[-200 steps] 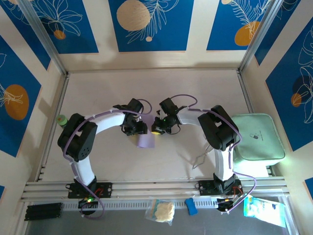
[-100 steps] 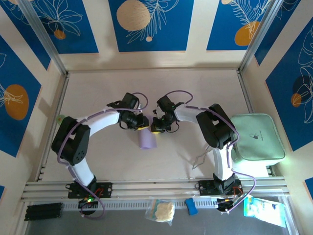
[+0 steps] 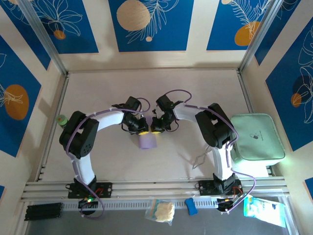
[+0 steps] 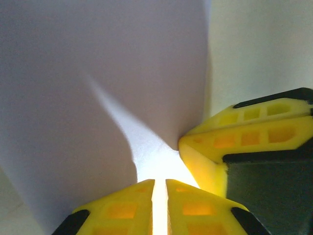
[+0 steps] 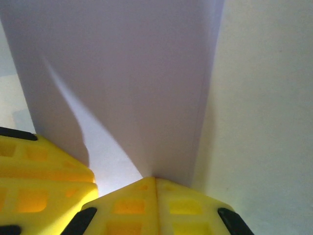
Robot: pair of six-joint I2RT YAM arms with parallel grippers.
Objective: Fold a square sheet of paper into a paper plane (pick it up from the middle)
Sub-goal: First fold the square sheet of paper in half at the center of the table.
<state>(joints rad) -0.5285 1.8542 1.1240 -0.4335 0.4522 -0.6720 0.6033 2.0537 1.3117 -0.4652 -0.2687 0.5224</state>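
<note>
Where two white robot arms curve inward over a pale beige table [image 3: 98, 88], a square sheet of thin lavender-purple paper [image 3: 146, 141] sits at their tips, well to the left of a pale mint-green rounded-square tray [image 3: 257, 137]. From the overhead camera, the left end effector [image 3: 142, 131] and the right end effector [image 3: 155, 130] sit side by side, almost touching, about midway along the sheet, the right one nearer the tray. That view is too small to show the finger gaps.

The wrist cameras supply them. On the left wrist, two yellow fingers [image 4: 122, 205] are closed to a thin slit on the sheet, light glowing through the paper between them, and the tray-side neighbour's yellow finger [image 4: 244, 142] sits just beside. On the right wrist, its own yellow fingers [image 5: 132, 205] press fully together, pinching the sheet's edge. A soft diagonal crease crosses the paper in both close views. Whether the sheet touches the table cannot be told.
</note>
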